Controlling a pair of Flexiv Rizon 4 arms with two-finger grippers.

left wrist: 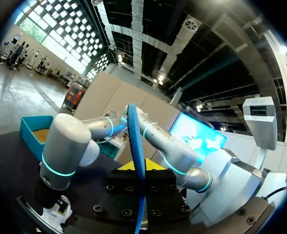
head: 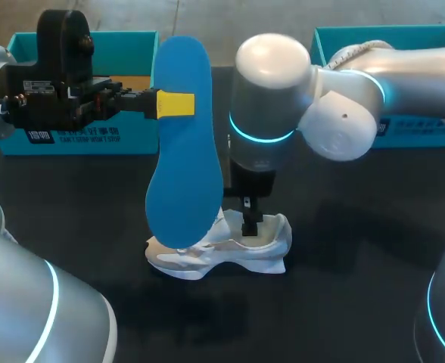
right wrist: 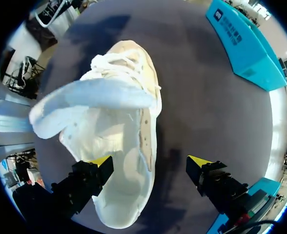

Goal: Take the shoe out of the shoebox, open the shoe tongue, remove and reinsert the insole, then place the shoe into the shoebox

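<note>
Left gripper [head: 171, 103] clamps long blue foam insole [head: 183, 159], holding it upright in air, wider end low, high above table. White mesh sneaker [head: 234, 248] sits on dark table [head: 351, 257]. Right gripper [right wrist: 150, 162] spread wide: one finger inside heel opening, other outside, beside sneaker. Teal cardboard shoebox [head: 86, 140] far left; second teal box [head: 427, 130] far right.

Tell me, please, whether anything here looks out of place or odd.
Only the blue insole: it is out of the white shoe, held upright in the air by the left end effector. The shoe stands on the table with its tongue pulled open. Nothing looks damaged or spilled.
</note>
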